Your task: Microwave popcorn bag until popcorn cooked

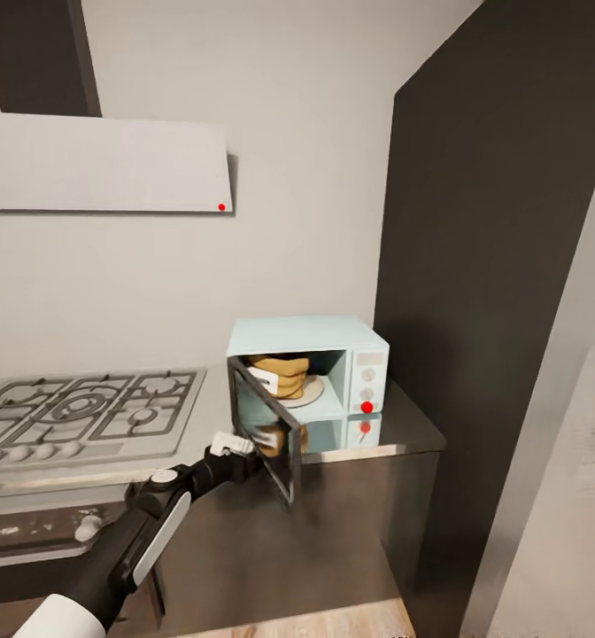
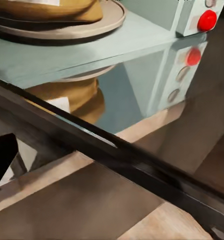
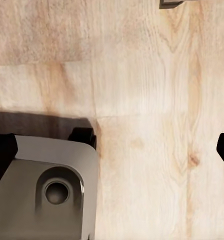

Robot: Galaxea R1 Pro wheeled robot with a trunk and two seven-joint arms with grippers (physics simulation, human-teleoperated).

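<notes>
The pale mint-blue microwave stands on the shiny grey countertop with its dark glass door swung open toward me. Inside, the tan popcorn bag with its white label sits upright on the round turntable plate. My left gripper is open at the door's outer face, near its lower free edge. In the left wrist view one black finger shows beside the door's dark edge; the bag lies beyond. My right gripper is open and empty, hanging over the wooden floor.
A gas hob with grey grates lies left of the microwave, with a pale hood above it. A tall dark cabinet rises right of the microwave. The microwave's red knob mirrors in the counter. A grey part of my base shows below the right gripper.
</notes>
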